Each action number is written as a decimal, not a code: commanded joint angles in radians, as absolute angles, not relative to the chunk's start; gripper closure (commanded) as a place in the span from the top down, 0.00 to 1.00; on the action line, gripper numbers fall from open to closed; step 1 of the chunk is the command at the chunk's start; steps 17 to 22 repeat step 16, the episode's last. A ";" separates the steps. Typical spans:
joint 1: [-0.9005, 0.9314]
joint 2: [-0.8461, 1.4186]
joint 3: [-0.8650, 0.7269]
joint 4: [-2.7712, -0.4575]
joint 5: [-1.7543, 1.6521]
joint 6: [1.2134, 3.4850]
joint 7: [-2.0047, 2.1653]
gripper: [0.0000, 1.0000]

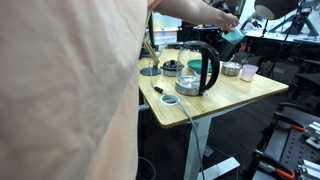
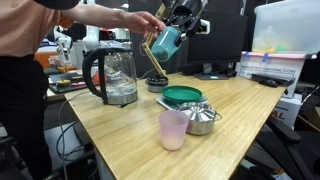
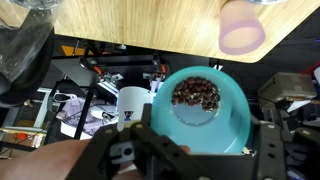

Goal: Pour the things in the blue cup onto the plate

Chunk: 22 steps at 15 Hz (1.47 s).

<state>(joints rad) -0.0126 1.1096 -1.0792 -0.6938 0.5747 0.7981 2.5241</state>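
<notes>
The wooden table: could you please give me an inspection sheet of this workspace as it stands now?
Surface: wooden table, with items grouped around the middle.
Job's things: blue cup in the air, tilted, with dark pieces inside; green plate on a flat grey object on the table.
Clutter: glass kettle, dark bowl, metal bowl, pink cup.
Grippers: gripper shut on the blue cup.
Cables: grey cable running over the table edge.
Surroundings: person standing at the table, reaching toward the gripper; clear plastic bin beyond the table.
</notes>
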 commanded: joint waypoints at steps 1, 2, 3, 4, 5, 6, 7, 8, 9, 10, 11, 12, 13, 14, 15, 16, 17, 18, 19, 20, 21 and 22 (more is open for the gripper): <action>-0.013 1.110 -1.079 -0.694 0.575 0.798 2.524 0.79; -0.013 1.109 -1.079 -0.694 0.575 0.798 2.524 0.95; -0.014 1.113 -1.080 -0.692 0.571 0.801 2.518 0.95; -0.016 1.118 -1.079 -0.689 0.567 0.795 2.517 1.00; -0.019 1.119 -1.077 -0.690 0.570 0.794 2.515 1.00; -0.020 1.124 -1.078 -0.689 0.568 0.793 2.515 1.00; -0.022 1.130 -1.078 -0.688 0.567 0.793 2.516 1.00; -0.024 1.134 -1.079 -0.688 0.567 0.794 2.517 1.00; -0.027 1.137 -1.076 -0.691 0.572 0.795 2.518 1.00; -0.029 1.140 -1.076 -0.691 0.573 0.797 2.513 1.00; -0.032 1.146 -1.077 -0.687 0.569 0.793 2.513 1.00; -0.035 1.154 -1.080 -0.684 0.562 0.787 2.519 1.00; -0.024 1.149 -1.079 -0.694 0.569 0.797 2.524 1.00; -0.025 1.152 -1.079 -0.694 0.568 0.796 2.524 1.00; -0.025 1.155 -1.079 -0.694 0.568 0.796 2.524 1.00; -0.024 1.157 -1.079 -0.694 0.568 0.796 2.524 1.00; -0.024 1.157 -1.079 -0.694 0.568 0.796 2.524 1.00; -0.024 1.157 -1.079 -0.694 0.568 0.796 2.524 1.00; -0.024 1.157 -1.079 -0.694 0.568 0.796 2.524 1.00; -0.024 1.157 -1.079 -0.694 0.568 0.796 2.524 1.00; -0.024 1.157 -1.079 -0.694 0.568 0.796 2.524 1.00; -0.024 1.157 -1.079 -0.694 0.568 0.796 2.524 1.00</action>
